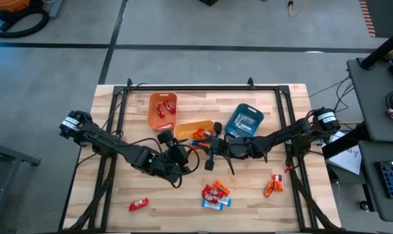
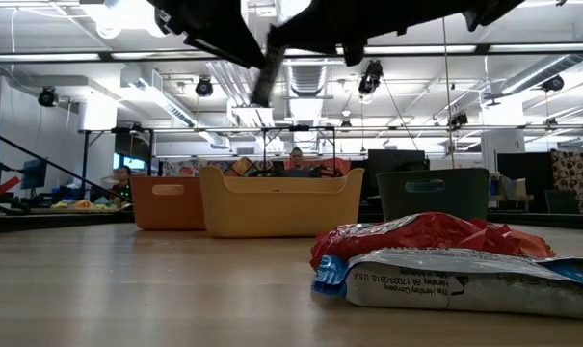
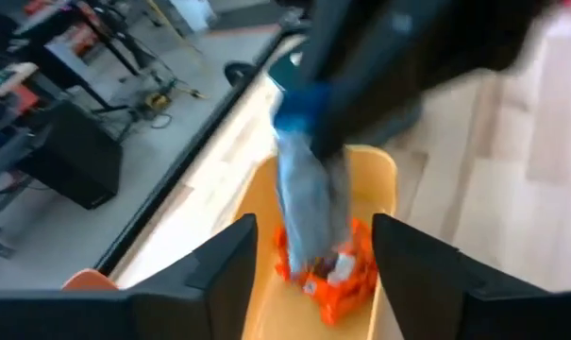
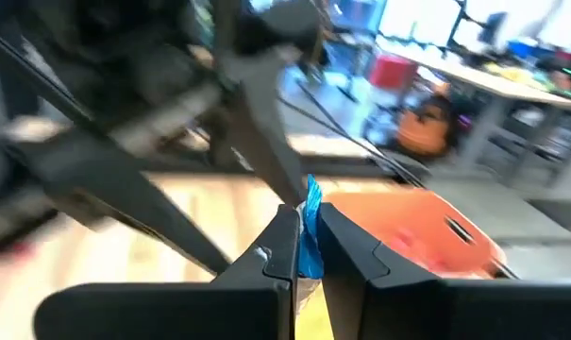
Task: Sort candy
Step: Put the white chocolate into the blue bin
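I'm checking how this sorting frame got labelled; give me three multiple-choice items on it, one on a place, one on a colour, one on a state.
1. Where does the lone red candy lie?
A. near the table's front-left corner
B. in the teal bin
C. under the right gripper

2. What colour is the bin holding red candies?
A. teal
B. orange
C. yellow

3. What is the right gripper doing?
A. open, empty
B. resting on the table
C. shut on a blue-and-white bar

Answers: 1 A, the high view shows it alone there. 2 B, the bin is orange. 3 C, the fingers pinch the wrapper.
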`<state>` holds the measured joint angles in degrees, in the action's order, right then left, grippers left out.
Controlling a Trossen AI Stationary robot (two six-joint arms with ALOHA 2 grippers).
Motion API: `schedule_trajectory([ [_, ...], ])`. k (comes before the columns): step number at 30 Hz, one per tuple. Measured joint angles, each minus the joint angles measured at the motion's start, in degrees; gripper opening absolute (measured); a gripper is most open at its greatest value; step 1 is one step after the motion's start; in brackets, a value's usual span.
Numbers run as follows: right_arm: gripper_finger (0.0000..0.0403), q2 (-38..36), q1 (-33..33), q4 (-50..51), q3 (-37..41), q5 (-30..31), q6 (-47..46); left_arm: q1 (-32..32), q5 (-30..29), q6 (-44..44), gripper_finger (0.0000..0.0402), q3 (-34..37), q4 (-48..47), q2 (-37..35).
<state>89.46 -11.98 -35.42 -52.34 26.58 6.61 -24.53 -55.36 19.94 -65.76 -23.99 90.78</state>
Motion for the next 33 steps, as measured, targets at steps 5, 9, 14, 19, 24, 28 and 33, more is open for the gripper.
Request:
schedule_trajectory([
  [5, 0.0022, -4.73, 1.94, 18.31, -1.16, 10.31, -2.12, 0.00, 2.87, 0.31, 0.0212, 0.00, -4.50, -0.72],
  [9, 0.0022, -9.64, 5.62, 40.62, -3.87, 18.61, -10.28, 0.32, 4.15, 0.71, 0.0208, 0.00, -6.96, -1.36],
  [14, 0.0022, -14.72, 12.47, 64.26, -5.14, 18.25, -25.74, 0.55, 5.11, 0.36, 0.0193, 0.30, -7.41, -2.67],
  [19, 0.0022, -18.18, 17.37, 69.89, -2.74, 8.63, -29.59, 0.56, 9.57, -2.67, 0.0170, 4.10, -6.02, -5.17],
  [24, 0.0022, -19.48, 18.29, 68.90, 0.86, 5.71, -30.07, 0.57, 14.44, -4.56, 0.0135, 12.76, 0.46, -10.57],
  [28, 0.0022, -19.62, 18.25, 63.77, 4.85, 4.05, -31.62, 0.56, 21.96, -6.33, 0.0111, 20.85, 12.22, -16.49],
  [33, 0.0022, -19.66, 18.25, 52.11, 11.01, -0.05, -31.72, 0.48, 27.07, -8.46, 0.0094, 28.38, 25.49, -22.37],
])
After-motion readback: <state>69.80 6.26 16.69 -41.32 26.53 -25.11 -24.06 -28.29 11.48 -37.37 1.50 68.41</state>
